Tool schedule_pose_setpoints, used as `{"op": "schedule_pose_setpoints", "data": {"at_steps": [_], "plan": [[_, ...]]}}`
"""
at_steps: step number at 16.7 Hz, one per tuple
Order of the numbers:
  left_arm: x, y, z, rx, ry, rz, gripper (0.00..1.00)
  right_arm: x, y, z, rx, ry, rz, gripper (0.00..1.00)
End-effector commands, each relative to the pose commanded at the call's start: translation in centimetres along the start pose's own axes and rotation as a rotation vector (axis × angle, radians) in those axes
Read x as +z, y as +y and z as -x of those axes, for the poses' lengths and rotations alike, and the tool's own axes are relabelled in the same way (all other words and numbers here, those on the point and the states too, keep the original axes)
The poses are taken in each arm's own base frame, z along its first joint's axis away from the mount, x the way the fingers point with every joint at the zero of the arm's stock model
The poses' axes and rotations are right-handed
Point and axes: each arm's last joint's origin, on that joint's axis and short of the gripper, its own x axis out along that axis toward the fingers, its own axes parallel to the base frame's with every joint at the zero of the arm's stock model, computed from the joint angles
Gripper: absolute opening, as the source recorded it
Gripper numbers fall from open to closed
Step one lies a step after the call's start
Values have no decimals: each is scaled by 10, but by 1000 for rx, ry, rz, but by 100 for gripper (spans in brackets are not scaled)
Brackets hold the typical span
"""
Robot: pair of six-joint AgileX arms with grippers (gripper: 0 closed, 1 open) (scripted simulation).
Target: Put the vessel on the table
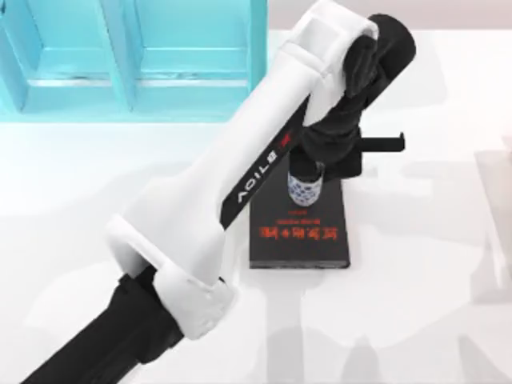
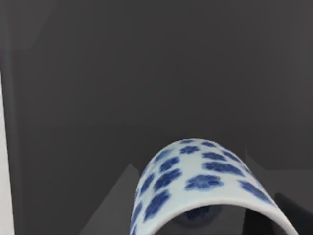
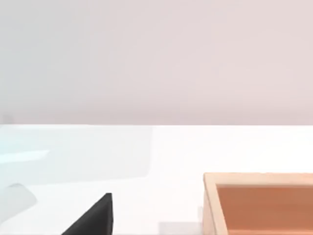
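One arm is at work: the left tool (image 1: 314, 164) reaches over the book's (image 1: 300, 228) far end, closed around the cup (image 1: 305, 187), which sits upright above the black cover. White worktop (image 1: 416, 264) surrounds the book.

Bright, even light from above; counter (image 1: 416, 320) glossy white, near overexposed. Soft grey shadows of left arm spread over counter below and right of left end effector (image 1: 308, 172), edges diffuse, several overlapping, perhaps from more than one lamp. Pale reflection of shelf unit (image 1: 128, 56) on counter surface. Top view slightly soft throughout. Left wrist view dim, dark grey behind vessel (image 2: 200, 191), vessel close to lens and blurred at rim. Right wrist view washed out, low contrast.
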Motion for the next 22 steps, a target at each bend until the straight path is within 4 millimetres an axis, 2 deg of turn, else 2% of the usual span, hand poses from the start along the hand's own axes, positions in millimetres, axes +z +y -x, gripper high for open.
{"op": "schedule_pose_setpoints", "data": {"at_steps": [6,14,19,22], "plan": [[0,-5,6,-20,-17,-8,0,0,0,0,0,0,0,100],[10,-5,49,-16,-13,-6,0,0,0,0,0,0,0,100],[10,-5,50,-16,-12,-7,0,0,0,0,0,0,0,100],[17,2,59,-23,-15,-9,0,0,0,0,0,0,0,100]]}}
